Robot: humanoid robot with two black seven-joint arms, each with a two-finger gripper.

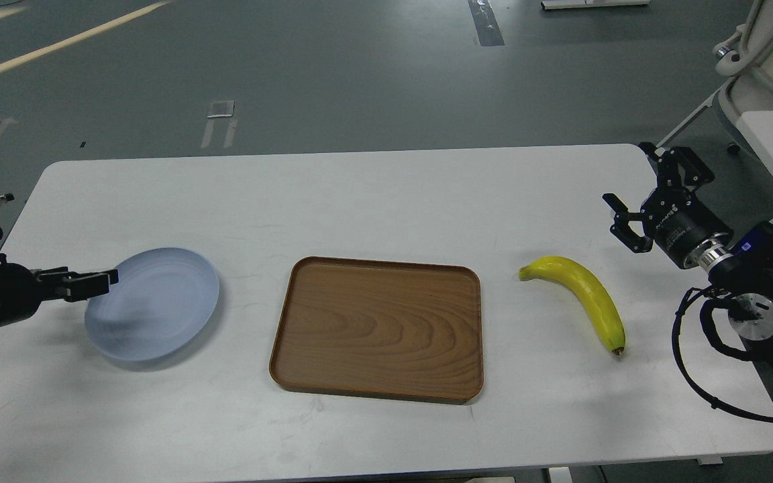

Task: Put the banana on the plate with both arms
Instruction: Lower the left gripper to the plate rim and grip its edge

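Lying on the right side of the white table [386, 194], the banana [591, 298] is bright yellow and curved. Its long line runs on a slant, from the upper left down to the lower right. The blunt end points up and left, toward the tray. The small dark tip points down and right, toward the bottom edge of the frame. It bends like a bow, with its back to the upper right.

The brown tray [380, 329] sits flat in the middle of the frame, between the banana and the plate [158, 308]. The banana is near the tray but does not touch it.

The pale blue plate is in the lower left part of the frame. It looks tipped, with a shadow under its near rim. The left gripper [94, 283] comes in from the left edge and its fingers are clamped on the plate's left rim.

The right gripper [651, 194] is at the right edge of the frame, up and to the right of the banana and well apart from it. Its two fingers are spread wide and grasp nothing.
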